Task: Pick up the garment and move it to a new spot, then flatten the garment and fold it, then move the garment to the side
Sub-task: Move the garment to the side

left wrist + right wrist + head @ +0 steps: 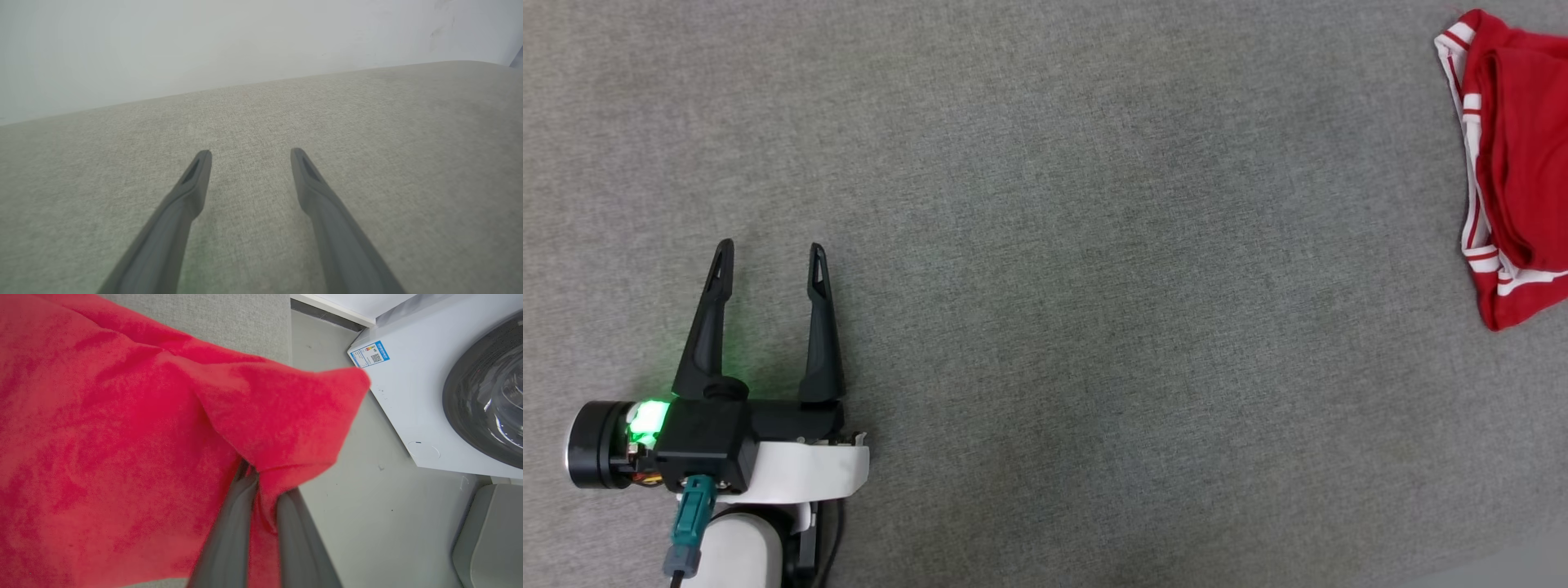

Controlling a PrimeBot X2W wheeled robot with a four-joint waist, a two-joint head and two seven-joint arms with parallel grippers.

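The right tool (263,486), clenched on a fold of the garment (122,437) at the grey bench's (1045,327) right edge, seems engaged in the move-aside step; next it must lay the cloth flat and let go, the left tool (769,249) empty and splayed.

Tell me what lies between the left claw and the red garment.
Nothing: in the head view, only bare grey cloth surface stretches from the open left claw at lower left to the garment at the upper right edge.
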